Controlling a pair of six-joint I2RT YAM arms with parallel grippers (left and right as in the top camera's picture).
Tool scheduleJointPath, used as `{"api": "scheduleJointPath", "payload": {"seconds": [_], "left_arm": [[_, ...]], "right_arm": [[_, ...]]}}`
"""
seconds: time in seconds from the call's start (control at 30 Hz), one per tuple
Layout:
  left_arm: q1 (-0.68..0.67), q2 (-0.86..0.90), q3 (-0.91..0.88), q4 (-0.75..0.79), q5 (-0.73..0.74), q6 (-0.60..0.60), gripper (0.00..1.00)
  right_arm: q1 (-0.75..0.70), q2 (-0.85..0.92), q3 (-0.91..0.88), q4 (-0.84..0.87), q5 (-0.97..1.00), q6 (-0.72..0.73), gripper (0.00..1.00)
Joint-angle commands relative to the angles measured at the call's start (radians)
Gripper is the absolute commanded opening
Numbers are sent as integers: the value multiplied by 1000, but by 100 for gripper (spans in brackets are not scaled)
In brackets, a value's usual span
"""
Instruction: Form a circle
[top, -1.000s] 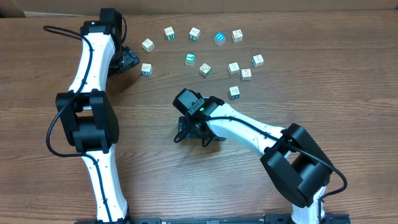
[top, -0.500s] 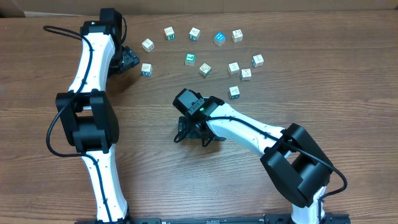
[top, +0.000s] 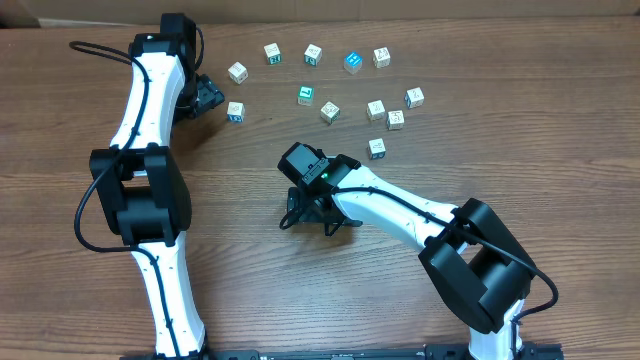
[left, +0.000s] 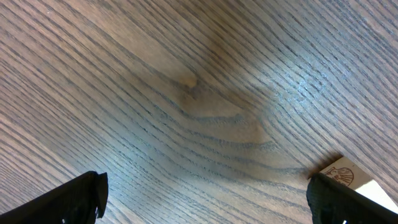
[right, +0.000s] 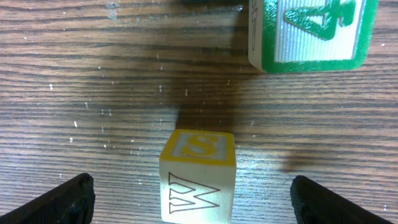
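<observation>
Entry, both arms

My left gripper (left: 211, 205): jaws stand wide, nothing between them, only the bare wood grain of the table (left: 186, 93) under the gap. One tan cube (left: 349, 176) with a printed face sits just beside my finger (left: 348, 202) at the right edge of the left-wrist view. I cannot tell whether the two touch.

My right gripper (right: 198, 205): jaws wide here too, holding nothing. A yellow-edged cube (right: 198, 177), S on top and W on the side facing me, stands upright in the middle of the gap, at or just ahead of my tips, clear of both fingers. Beyond it and off to the right sits a green-edged cube (right: 311, 31), cut off by the frame and apart from the yellow one.

The circle (top: 329, 112): not closed. Overhead, the cubes lie in a loose scatter out ahead of my grippers. Five form a shallow arc farthest out, and the others are strewn nearer in, none touching its neighbour. The scatter's nearest cube lies just off my left tips; the symbols are too small to read from above
</observation>
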Motion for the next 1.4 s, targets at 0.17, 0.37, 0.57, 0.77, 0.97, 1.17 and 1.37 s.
{"api": "scheduleJointPath", "payload": {"seconds": [0.17, 0.37, 0.57, 0.77, 0.97, 1.17, 1.37], "left_arm": [[-8, -35, -3, 0, 4, 19, 99], [-8, -35, -3, 0, 4, 19, 100], [-8, -35, -3, 0, 4, 19, 100], [-8, -35, -3, 0, 4, 19, 100], [-8, -35, -3, 0, 4, 19, 100], [-8, -35, -3, 0, 4, 19, 99], [-8, -35, -3, 0, 4, 19, 100]], "right_arm": [[-1, 3, -12, -1, -15, 34, 100], [-1, 3, -12, 6, -19, 33, 100], [-1, 3, -12, 7, -45, 33, 97], [5, 3, -12, 4, -45, 34, 74], [5, 3, -12, 11, 5, 33, 63], [5, 3, -12, 35, 27, 32, 59], [5, 3, -12, 33, 27, 29, 45]]}}
